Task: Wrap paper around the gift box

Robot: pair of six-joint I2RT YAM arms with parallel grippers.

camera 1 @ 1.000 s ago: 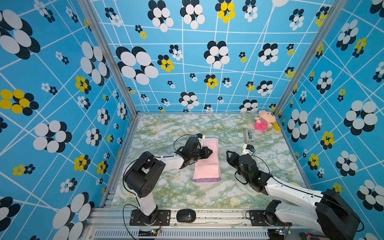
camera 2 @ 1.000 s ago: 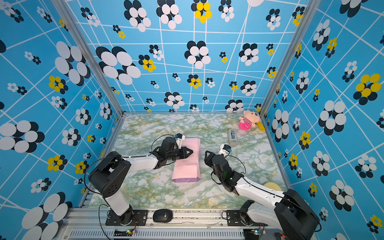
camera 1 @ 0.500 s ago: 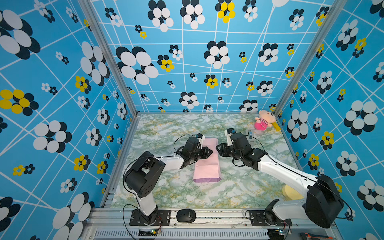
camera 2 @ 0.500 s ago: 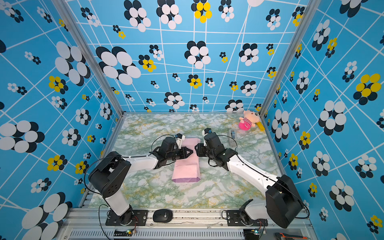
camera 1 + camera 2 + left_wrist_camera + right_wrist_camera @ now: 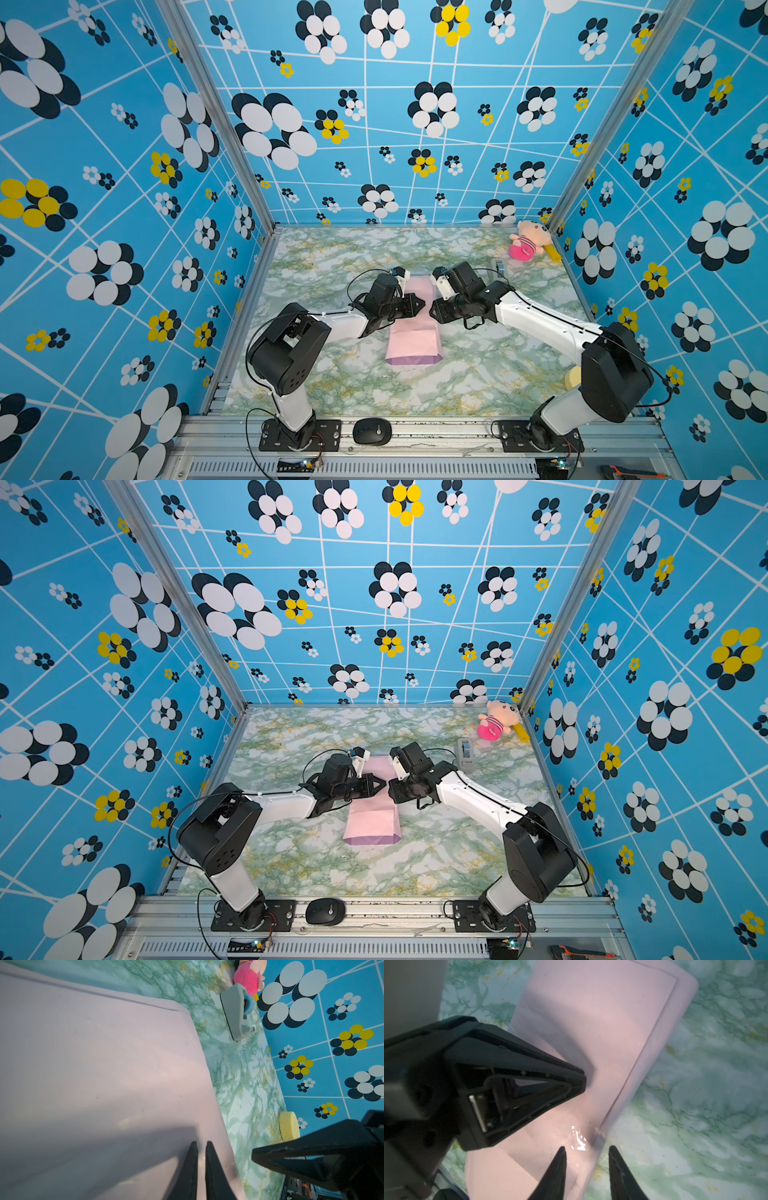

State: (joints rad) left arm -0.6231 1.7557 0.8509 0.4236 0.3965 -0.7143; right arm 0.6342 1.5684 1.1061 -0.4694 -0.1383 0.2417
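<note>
Paper, pink face up and folded into a long strip on the marbled table, lies directly under both my sets of fingertips; the gift box is hidden in every view. L gripper: fingers pinched nearly together w/ only a slit between them, clasping nothing, tips at the paper's top face near its edge. R gripper: fingers spread, nothing grasped, tips over the paper's edge beside a glossy patch, nose-to-nose w/ the L tips; ahead of my L fingers, off the paper, stand a grey tape dispenser & a plush toy.
</note>
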